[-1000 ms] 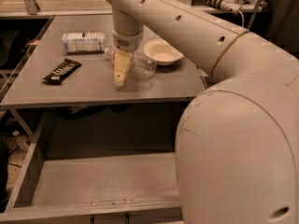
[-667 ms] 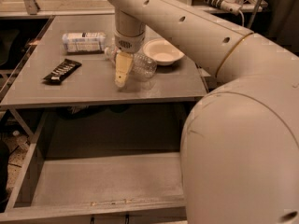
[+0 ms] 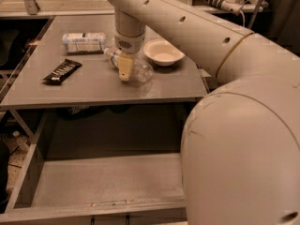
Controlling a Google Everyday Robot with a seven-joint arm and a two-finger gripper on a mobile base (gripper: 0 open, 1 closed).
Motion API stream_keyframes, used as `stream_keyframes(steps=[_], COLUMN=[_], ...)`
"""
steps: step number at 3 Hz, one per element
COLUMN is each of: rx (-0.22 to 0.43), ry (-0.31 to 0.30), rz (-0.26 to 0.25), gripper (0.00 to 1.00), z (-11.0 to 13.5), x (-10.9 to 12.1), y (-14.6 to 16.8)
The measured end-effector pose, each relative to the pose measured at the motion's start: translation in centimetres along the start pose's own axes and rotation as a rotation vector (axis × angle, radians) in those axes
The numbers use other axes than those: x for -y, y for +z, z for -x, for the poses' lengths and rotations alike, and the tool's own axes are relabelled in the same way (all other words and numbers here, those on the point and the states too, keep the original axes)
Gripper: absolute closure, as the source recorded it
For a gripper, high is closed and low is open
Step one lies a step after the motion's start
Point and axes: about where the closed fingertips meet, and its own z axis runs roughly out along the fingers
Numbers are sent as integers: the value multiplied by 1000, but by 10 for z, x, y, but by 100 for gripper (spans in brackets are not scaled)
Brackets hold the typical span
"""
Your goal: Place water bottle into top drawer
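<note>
The water bottle [image 3: 138,71], clear ribbed plastic, lies on its side on the grey tabletop [image 3: 89,89], its neck pointing to the back left. My gripper [image 3: 124,68] reaches down from the white arm and sits right at the bottle's middle, its yellowish tip in front of the bottle. The top drawer [image 3: 108,182] is pulled out below the table's front edge, wide and shallow, with a flat grey bottom and nothing in it.
A bottle with a wide white-and-blue label [image 3: 84,42] lies at the back left of the table. A dark snack bar [image 3: 62,71] lies at the left. A white bowl [image 3: 163,53] stands just right of the gripper. My arm's bulk [image 3: 239,149] fills the right side.
The gripper stays at the bottle in nearly the same spot. The bottle has shifted and turned slightly. The arm's near segment has shifted slightly.
</note>
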Motion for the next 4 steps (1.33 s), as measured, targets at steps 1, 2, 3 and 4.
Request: stream_keyframes(steps=[1,2,3,4], rx=[0,0,0,7], ry=[0,0,0,5], rz=[0,0,0,-4], gripper=[66,89,100,100], z=[0,0,0,-9], x=[0,0,0,-5], y=[0,0,0,-5])
